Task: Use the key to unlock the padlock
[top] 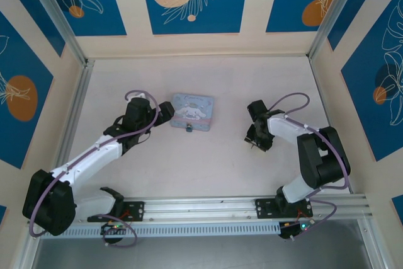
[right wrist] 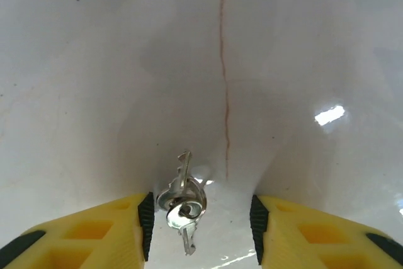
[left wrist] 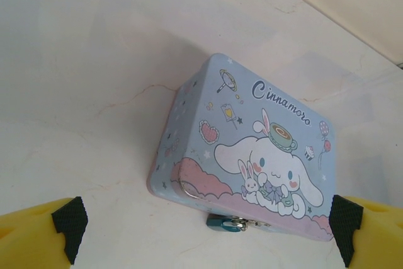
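Key (right wrist: 182,203): flat on tabletop toward right edge, between fingers of part-spread right gripper (right wrist: 201,218), unpinched; thin, liable to skid or slip any pinch. Padlock (left wrist: 228,222): mid-tabletop, at tin's (left wrist: 252,149) near side; left gripper (left wrist: 206,220) spread wide.

High overhead view; wrist views close, downward; tin (top: 192,110) shared overhead and left-wrist

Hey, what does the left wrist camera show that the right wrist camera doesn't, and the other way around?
Left wrist: the pale blue cartoon tin lying flat, the padlock at its near edge, ahead of the open left gripper. Right wrist: the key on its ring, lying on the table between the fingers of the right gripper, not yet clamped. Shared: yellow fingers with black pads at the bottom corners, and the pale table.
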Tool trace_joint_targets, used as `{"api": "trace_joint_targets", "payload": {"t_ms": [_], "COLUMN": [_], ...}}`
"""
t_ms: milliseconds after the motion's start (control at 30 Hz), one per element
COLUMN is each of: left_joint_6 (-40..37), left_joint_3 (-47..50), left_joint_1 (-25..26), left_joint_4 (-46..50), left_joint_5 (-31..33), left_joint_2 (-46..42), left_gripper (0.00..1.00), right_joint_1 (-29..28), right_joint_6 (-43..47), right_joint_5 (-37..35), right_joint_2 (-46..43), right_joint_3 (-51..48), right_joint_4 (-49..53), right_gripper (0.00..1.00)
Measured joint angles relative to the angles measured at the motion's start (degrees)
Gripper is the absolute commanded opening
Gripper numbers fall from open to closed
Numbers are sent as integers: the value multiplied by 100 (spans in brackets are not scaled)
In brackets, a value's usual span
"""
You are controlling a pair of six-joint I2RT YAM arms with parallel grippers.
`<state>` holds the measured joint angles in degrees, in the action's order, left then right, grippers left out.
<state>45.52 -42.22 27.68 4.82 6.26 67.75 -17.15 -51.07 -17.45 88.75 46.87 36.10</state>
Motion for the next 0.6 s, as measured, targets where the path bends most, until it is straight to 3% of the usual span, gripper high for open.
{"api": "trace_joint_targets", "payload": {"t_ms": [267,467,600], "left_joint_6": [-33,-35,83], "left_joint_3": [-11,-98,-155], "left_joint_1": [0,0,0], "left_joint_4": [111,367,468], "left_joint_5": [-24,-24,-136], "left_joint_2": [-9,-17,-76], "left_gripper": [100,100,100], "right_joint_1": [17,17,7], "right_joint_6": [85,295,494], "right_joint_5": [-59,238,1001], "right_joint_2": [15,-518,-1436], "right_joint_3": [26,-267,-487], "right_joint_4": [24,-319,-699], "right_gripper": [0,0,0]}}
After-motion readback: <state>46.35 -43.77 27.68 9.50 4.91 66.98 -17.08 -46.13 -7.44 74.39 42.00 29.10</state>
